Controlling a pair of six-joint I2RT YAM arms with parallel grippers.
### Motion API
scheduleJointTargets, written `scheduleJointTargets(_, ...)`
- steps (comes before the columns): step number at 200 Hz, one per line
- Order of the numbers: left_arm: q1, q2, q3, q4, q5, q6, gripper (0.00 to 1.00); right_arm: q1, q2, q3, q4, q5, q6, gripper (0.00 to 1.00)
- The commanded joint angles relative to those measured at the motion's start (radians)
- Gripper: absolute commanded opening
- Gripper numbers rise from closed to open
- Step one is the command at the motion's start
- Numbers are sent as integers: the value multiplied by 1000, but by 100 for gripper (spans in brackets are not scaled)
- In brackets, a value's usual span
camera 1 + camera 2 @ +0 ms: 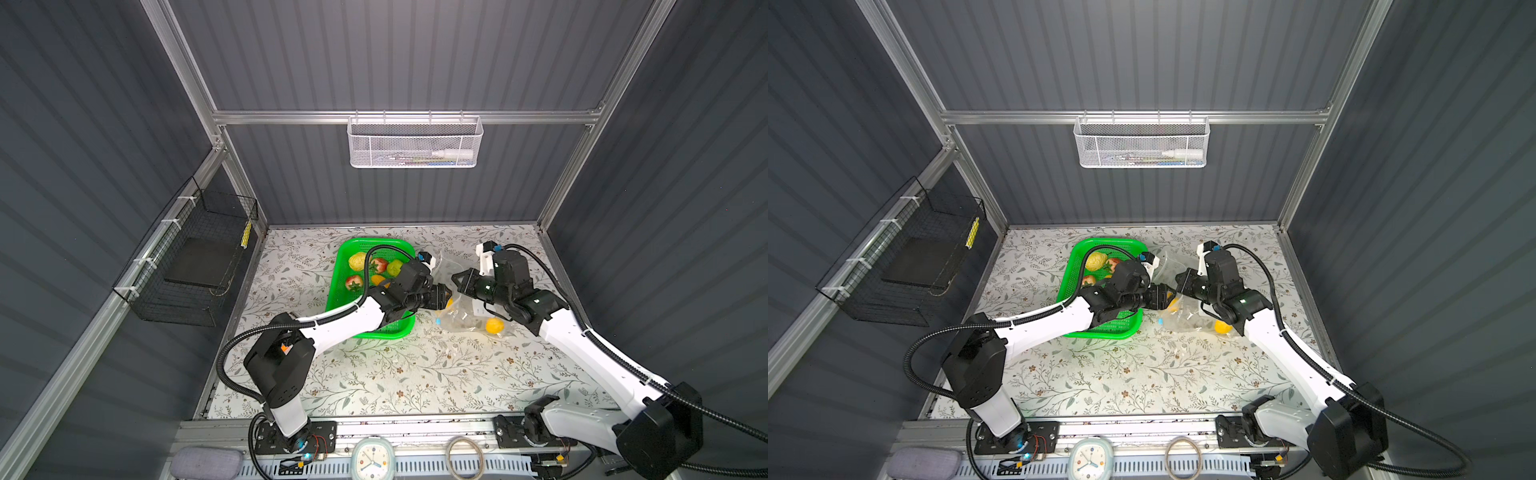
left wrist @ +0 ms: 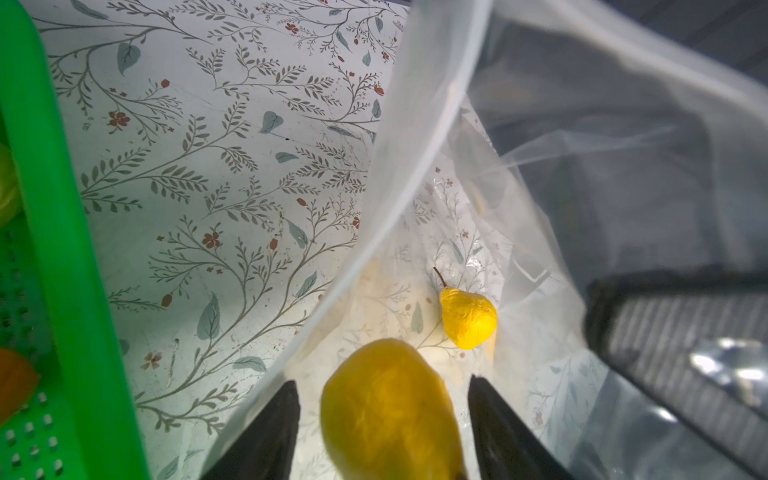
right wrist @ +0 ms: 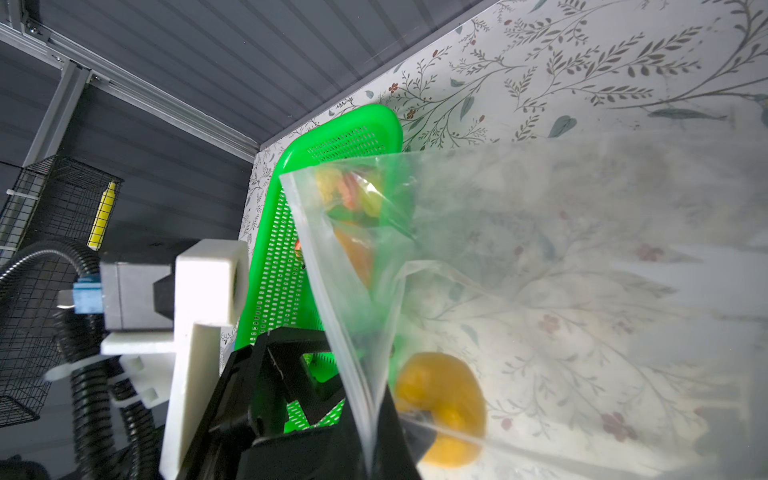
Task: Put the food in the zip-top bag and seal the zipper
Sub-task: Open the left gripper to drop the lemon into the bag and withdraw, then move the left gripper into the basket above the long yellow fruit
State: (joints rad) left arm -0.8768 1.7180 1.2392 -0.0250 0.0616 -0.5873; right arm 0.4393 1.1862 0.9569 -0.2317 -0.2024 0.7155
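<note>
Centre of a top view: our right gripper pinches the bag open while our left gripper, fingers spread, frees a yellow fruit near the pear inside. Several pieces wait in the basket, and the zipper is unsealed.

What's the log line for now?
left gripper: open around yellow fruit in bag | right gripper: shut on bag | pear: in bag
</note>
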Motion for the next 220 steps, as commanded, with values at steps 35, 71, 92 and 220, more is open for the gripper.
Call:
scheduleJointTargets(35,-3,-45,25,14,14,-9,74,1,-2,-9,11,0,-3,0)
scheduleJointTargets(71,-2,-105,18,40,14,-9,80,1,-3,-10,6,12,-13,0)
scheduleJointTargets(92,0,-149,2,72,11,-10,84,1,0,-10,5,14,-16,0)
scheduleJointTargets(220,211,-310,-120,-118,-271,24,96,-2,6,-3,-11,32,-36,0)
